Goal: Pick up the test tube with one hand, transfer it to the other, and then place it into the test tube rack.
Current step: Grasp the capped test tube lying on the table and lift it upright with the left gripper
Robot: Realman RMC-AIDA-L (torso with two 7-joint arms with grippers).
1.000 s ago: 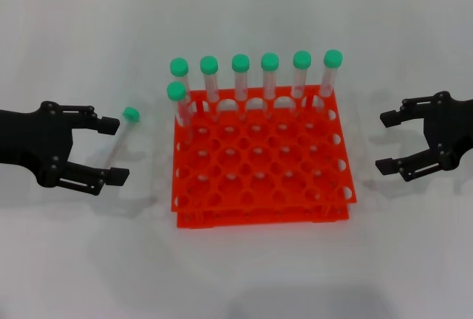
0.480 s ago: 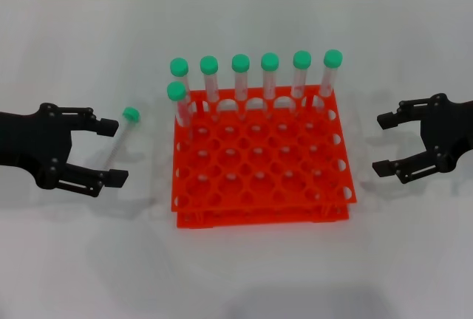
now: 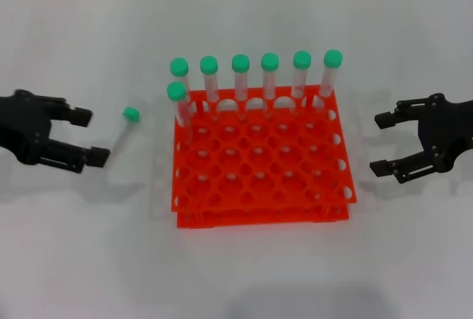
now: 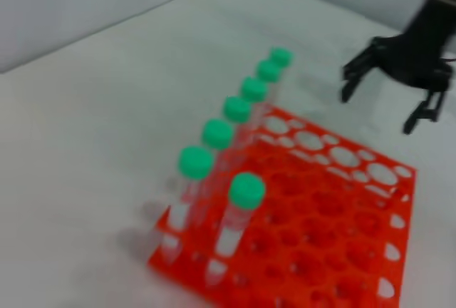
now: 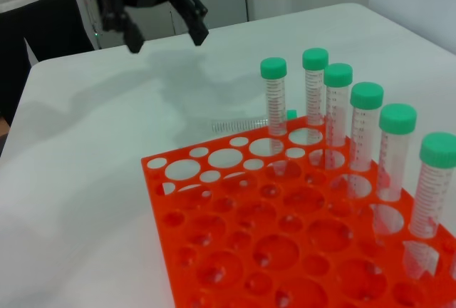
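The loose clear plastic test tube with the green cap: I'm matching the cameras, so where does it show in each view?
Head view: the test tube lies flat, left of the orange-red plastic rack, with its cap pointing away from the robot.
Left wrist view: not in it.
Right wrist view: it lies just beyond the rack's far edge.
Shared landmark: the rack, seen in all three views.

Bright, even overhead light; white table slightly washed out. Soft, faint shadows beside both grippers and the orange rack. Head view sharp. Left wrist view blurred throughout; right wrist view sharp, no strong glare.
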